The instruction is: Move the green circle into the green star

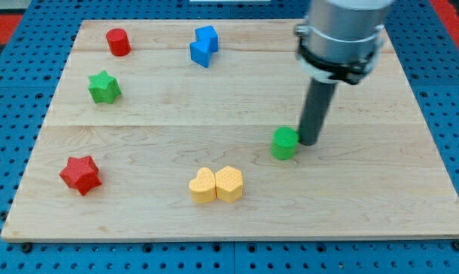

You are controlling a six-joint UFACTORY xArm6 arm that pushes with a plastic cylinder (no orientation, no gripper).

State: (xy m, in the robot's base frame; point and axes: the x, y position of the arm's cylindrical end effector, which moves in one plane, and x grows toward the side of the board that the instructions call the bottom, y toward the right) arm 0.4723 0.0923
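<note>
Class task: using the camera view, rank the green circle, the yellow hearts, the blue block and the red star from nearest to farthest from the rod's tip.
Measured from my tip:
1. Green circle, right beside it on the view's left.
2. Yellow hearts, lower left.
3. Blue block, upper left.
4. Red star, far left.
</note>
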